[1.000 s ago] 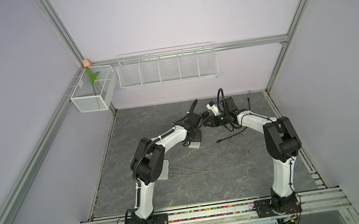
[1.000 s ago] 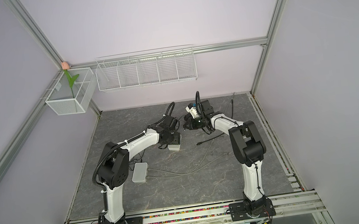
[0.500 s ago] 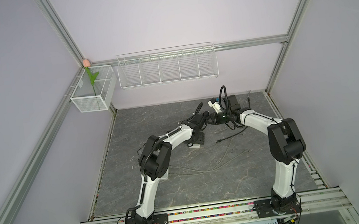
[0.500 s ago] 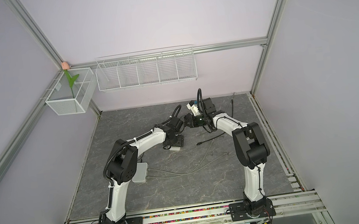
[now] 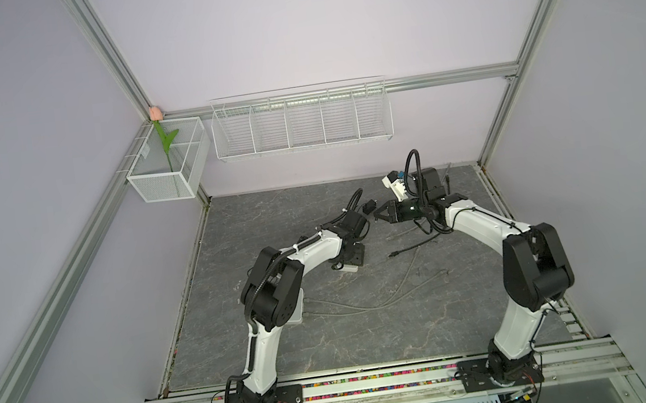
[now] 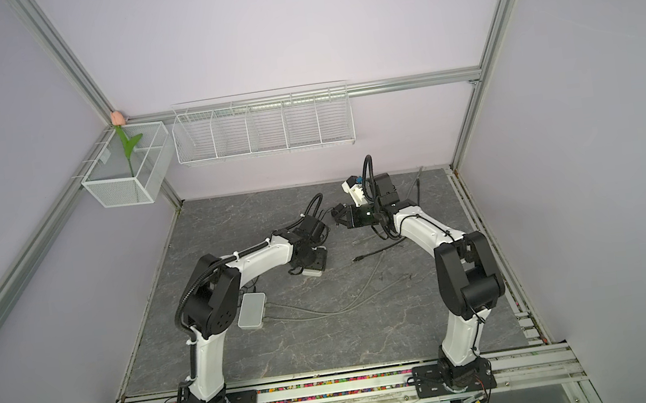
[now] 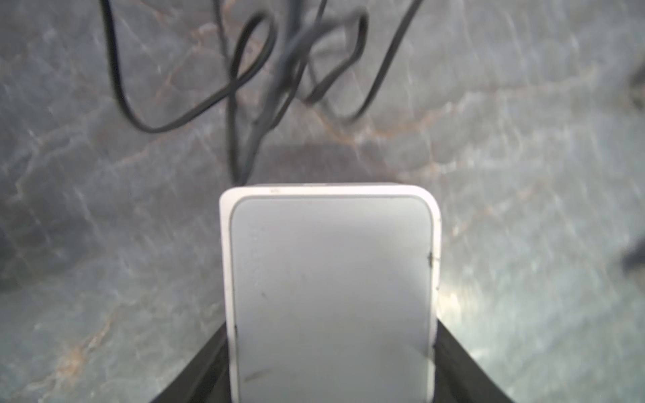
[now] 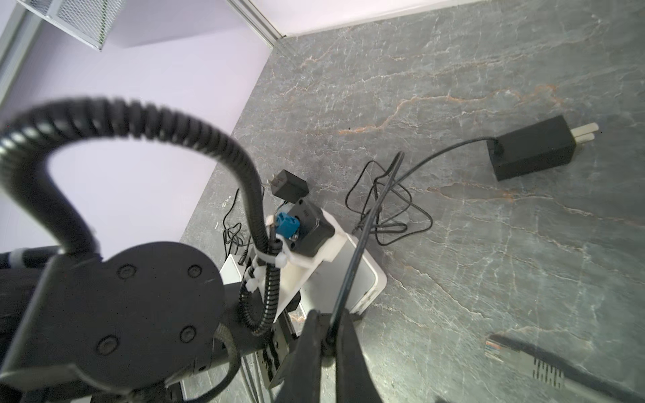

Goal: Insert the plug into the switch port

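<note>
My left gripper [image 7: 331, 328] has its jaws pressed against both sides of the white switch [image 7: 331, 261], which is held up off the grey tabletop [image 7: 104, 244], toward the middle. My right gripper [image 8: 330, 324] is close by, its jaws pinching a thin black cord [image 8: 350, 279], and I cannot see the plug at the end of that cord. A black power block [image 8: 534, 153] lies well apart from the switch, and a network plug [image 8: 495, 345] lies on the tabletop near my right gripper.

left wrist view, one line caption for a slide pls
White switch gripped between the left end effector fingers, tangled black cables beyond it on the grey marbled table.
</note>
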Tool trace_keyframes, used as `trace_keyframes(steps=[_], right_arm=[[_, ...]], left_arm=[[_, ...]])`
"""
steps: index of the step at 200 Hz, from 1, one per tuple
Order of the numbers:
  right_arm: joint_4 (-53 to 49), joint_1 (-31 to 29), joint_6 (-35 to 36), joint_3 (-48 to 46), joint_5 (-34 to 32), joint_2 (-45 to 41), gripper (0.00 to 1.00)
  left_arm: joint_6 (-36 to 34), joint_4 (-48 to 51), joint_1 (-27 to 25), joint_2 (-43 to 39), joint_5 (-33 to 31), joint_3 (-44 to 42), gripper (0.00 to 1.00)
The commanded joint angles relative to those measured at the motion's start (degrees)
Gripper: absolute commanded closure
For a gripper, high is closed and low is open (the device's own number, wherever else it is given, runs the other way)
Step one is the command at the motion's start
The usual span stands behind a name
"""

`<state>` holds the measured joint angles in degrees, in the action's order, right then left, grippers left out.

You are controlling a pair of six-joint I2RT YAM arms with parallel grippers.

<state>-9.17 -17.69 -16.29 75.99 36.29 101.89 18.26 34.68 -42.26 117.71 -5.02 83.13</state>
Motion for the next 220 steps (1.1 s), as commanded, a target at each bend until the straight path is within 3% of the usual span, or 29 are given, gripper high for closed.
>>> trace_keyframes(steps=[1, 23, 69, 105, 138, 184, 220], right_arm=[[1.23, 0.47, -0.51, -1.37, 2.37, -2.85, 0.93], [4.32, 0.42, -2.21, -3.53, 4.30, -4.81, 0.93], [11.18, -2.50, -4.62, -8.98, 4.40, -9.39, 0.93], [16.43, -6.13, -5.24, -13.19, 4.38, -13.08, 0.93], [21.43, -9.97, -5.33, -17.54, 3.17, -15.68, 0.93], [25.95, -14.21, -5.47, -21.99, 0.47, -19.10, 0.93], [26.57, -16.54, -4.71, -25.11, -1.88, -23.60, 0.93]], left_arm=[[-3.32, -7.16, -0.35, -9.82, 8.83, -7.84, 0.94], [-3.51, -19.84, -0.37, -20.46, 15.53, -18.27, 1.00], [-5.98, -45.72, -0.95, -34.74, 20.12, -37.66, 1.00], [-11.17, -67.70, -2.12, -41.53, 21.84, -52.47, 1.00], [-14.16, -95.42, -3.07, -42.67, 21.53, -65.91, 1.00], [-13.89, -105.71, -3.18, -39.84, 23.58, -68.74, 1.00], [-14.38, -104.90, -3.18, -40.98, 24.99, -68.67, 1.00]])
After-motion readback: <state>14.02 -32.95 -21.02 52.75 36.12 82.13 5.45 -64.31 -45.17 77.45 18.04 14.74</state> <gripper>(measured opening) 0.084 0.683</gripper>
